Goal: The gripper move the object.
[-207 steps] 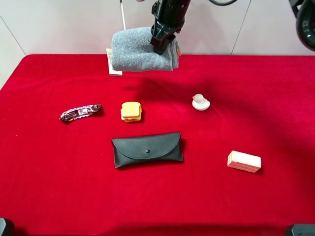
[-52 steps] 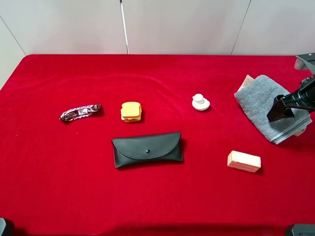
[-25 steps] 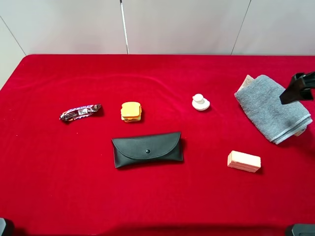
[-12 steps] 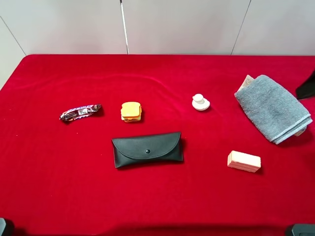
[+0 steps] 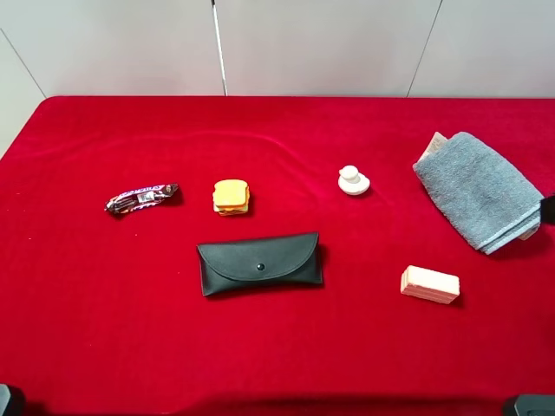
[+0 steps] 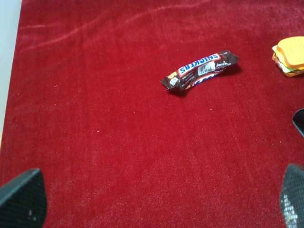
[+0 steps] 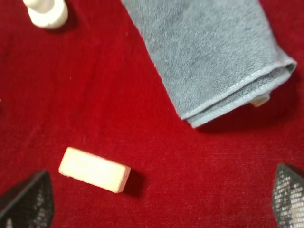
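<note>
The grey towel (image 5: pixel 479 188) lies folded on the red cloth at the far right, with a pale edge stripe and a small tan tag (image 7: pixel 260 100). It also shows in the right wrist view (image 7: pixel 213 52). My right gripper (image 7: pixel 156 199) is open and empty, hovering above the cloth beside the towel and apart from it. Only a dark sliver of it (image 5: pixel 549 208) shows at the right edge of the exterior view. My left gripper (image 6: pixel 156 199) is open and empty above the left part of the cloth, and the exterior view does not show it.
A black snap pouch (image 5: pixel 260 263) lies in the middle. A toy sandwich (image 5: pixel 231 197) and a Snickers bar (image 5: pixel 141 198) lie to its left. A white knob (image 5: pixel 353 180) and a pink block (image 5: pixel 429 284) lie near the towel. The cloth's left edge (image 6: pixel 14 71) is near the left gripper.
The right gripper carried the towel from the back middle to the far right, let go, then rose and drew back off the right edge. The towel stays still.
</note>
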Robot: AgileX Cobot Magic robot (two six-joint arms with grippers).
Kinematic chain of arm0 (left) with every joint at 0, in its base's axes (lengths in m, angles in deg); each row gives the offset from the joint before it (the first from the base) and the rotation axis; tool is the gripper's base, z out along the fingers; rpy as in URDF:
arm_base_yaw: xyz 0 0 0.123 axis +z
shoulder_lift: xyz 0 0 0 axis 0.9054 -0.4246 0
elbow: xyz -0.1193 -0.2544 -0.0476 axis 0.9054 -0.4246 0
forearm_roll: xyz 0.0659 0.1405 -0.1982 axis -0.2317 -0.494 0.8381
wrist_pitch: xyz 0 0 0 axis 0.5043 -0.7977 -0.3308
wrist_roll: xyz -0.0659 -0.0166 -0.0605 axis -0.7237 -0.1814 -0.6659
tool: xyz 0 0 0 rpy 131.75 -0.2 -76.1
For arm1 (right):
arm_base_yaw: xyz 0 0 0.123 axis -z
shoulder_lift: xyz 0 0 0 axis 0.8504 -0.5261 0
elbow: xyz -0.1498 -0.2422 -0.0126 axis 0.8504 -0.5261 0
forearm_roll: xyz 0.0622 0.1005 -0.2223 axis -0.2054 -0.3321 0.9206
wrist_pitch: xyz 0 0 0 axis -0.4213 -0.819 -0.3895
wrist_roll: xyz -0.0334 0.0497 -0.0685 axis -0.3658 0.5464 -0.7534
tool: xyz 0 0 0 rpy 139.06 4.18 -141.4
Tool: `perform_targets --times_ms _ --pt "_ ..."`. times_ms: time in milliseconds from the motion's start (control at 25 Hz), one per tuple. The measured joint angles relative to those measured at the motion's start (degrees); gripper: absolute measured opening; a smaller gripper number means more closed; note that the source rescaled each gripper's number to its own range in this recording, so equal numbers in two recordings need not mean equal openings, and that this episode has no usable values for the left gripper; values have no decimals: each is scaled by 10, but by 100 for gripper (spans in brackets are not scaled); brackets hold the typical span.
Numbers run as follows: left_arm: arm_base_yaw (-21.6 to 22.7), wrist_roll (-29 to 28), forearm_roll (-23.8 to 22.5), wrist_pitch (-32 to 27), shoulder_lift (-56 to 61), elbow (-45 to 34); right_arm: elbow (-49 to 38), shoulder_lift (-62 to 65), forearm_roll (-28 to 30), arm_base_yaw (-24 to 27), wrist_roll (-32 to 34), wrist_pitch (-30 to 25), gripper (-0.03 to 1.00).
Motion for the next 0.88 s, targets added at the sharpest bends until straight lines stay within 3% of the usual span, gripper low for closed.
perform_targets --times_ms 440,880 --pt "0 0 0 0 0 0 -13 145 12 0 1 -57 100" --pt "0 0 0 0 0 0 -14 254 13 0 1 -59 100"
